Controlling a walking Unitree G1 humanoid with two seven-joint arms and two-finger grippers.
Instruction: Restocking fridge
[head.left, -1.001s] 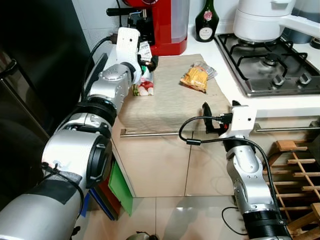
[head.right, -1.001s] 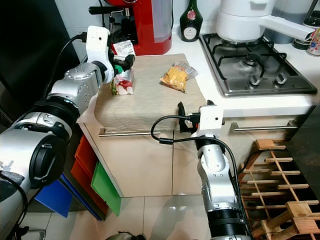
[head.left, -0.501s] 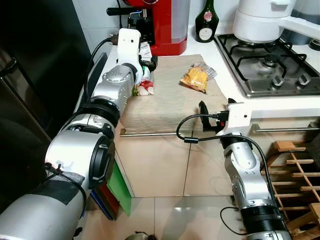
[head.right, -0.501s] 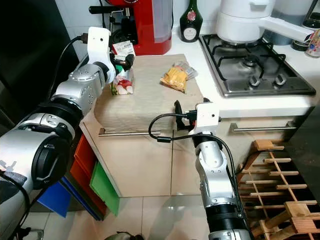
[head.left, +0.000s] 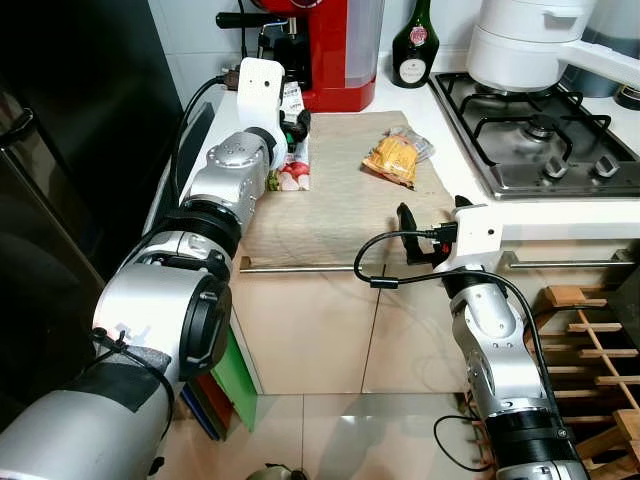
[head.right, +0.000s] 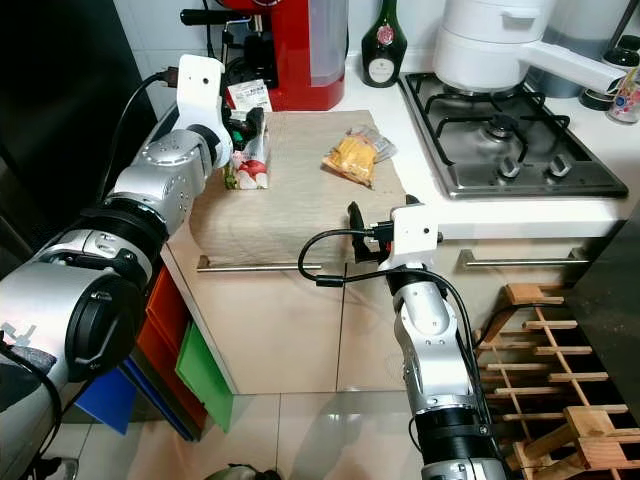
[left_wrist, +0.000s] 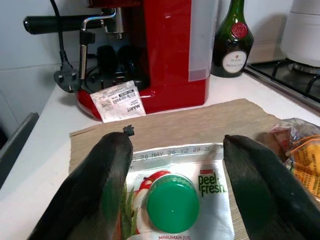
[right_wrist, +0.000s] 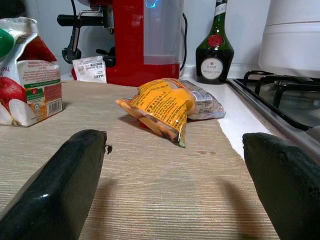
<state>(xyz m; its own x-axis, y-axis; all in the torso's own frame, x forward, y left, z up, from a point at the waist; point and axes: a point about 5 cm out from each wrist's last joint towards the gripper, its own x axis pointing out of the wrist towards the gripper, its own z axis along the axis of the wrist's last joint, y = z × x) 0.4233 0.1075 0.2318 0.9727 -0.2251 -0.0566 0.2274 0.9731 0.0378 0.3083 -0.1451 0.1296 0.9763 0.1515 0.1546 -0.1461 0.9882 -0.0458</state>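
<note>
Versus a second ago the left gripper (left_wrist: 175, 200) has eased down and forward so its fingers now sit either side of the top of the juice carton (head.right: 252, 160); the right arm has barely moved, and the view has shifted slightly. Left arm reaches out long over the counter, wrist white block up, gripper at the carton near the back left of the mat (head.left: 340, 200). Its fingers (left_wrist: 100, 190) are spread apart, flanking the carton's green cap (left_wrist: 172, 202), not clamped; contact with the carton sides can't be told. Carton stands upright on the mat, just in front of the red coffee machine (head.left: 325, 50), with a paper tag (left_wrist: 117, 100) leaning at the machine's base. Further right, a yellow snack packet (head.left: 392, 157) lies flat on the mat, well apart from the carton. A green bottle (head.left: 412, 45) stands at the back wall, right of the machine. Right gripper (right_wrist: 175, 180) is held low at the mat's front edge, fingers wide apart, holding nothing, pointed toward the packet. Right of the mat is the gas hob (head.left: 540, 130) with a white pot (head.left: 525, 40) at the back. A wooden rack (head.left: 590, 340) stands on the floor at lower right.
</note>
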